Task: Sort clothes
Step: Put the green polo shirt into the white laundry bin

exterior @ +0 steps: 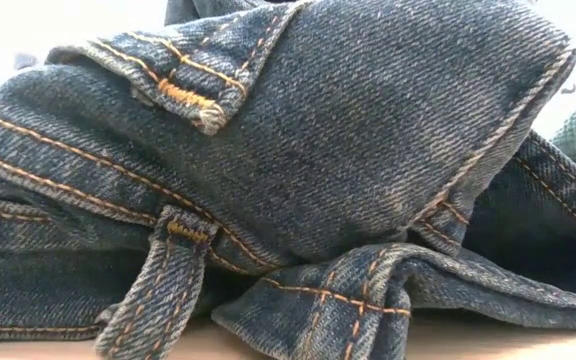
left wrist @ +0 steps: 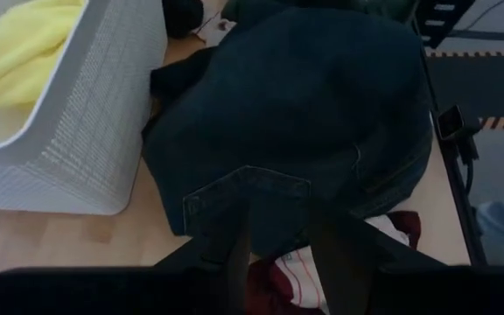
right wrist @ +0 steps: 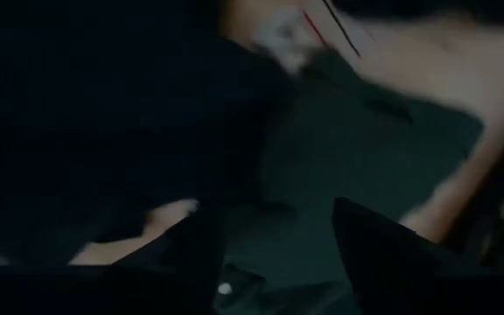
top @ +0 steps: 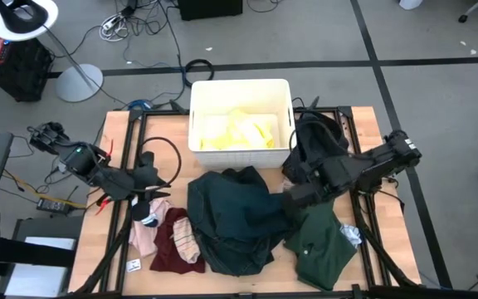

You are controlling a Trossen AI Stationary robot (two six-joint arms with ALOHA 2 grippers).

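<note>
Nearest the table's front edge, the maroon garment (top: 166,249), the pink garment (top: 143,235) and the forest green garment (top: 320,245) are spread flat. Between them the dark teal denim (top: 232,218) is heaped — it fills the low view. The left gripper (top: 145,184) is seen over the pink piece, jaws parted, nothing held. The right gripper (top: 293,196) is placed at the denim's edge, jaws apart. Farther back, yellow fabric (top: 241,130) lies inside the white bin (top: 196,98), with black clothing (top: 318,137) just beside it.
</note>
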